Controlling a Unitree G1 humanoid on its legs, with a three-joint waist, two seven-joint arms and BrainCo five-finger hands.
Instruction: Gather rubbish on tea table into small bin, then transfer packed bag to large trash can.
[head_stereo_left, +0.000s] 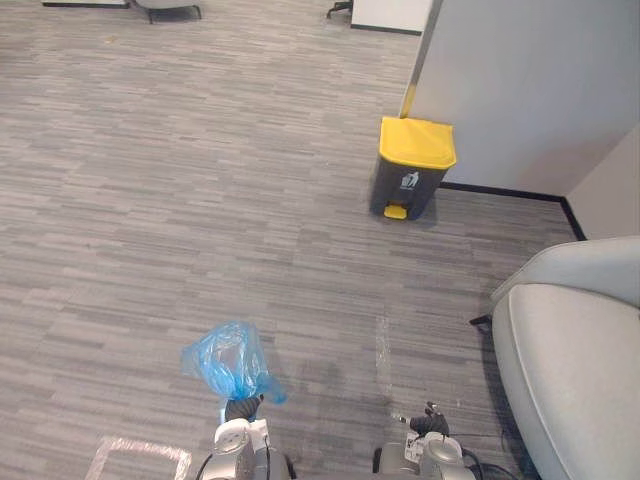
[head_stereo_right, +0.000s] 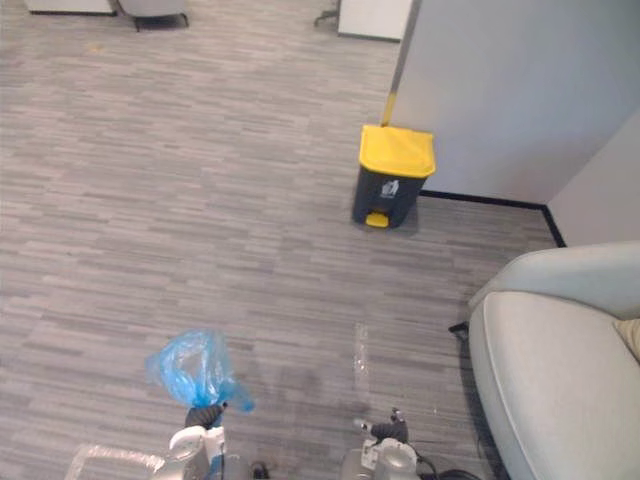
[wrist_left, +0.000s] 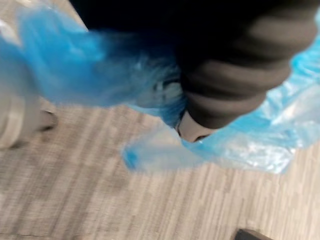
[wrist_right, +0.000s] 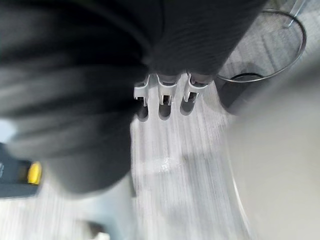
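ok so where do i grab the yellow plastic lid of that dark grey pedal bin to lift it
Probably the front lip of the yellow lid, above the yellow pedal, from the floor side: the bin backs toward the grey wall, so the hinge is likely there.

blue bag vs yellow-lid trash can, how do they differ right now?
The blue bag is crumpled, see-through plastic; the trash can is a rigid dark body with a yellow lid. The bag is held in the left robot hand; the can stands on the floor by the wall. The bag is close to the robot; the can is well ahead, lid shut. Both lie in front of the robot.
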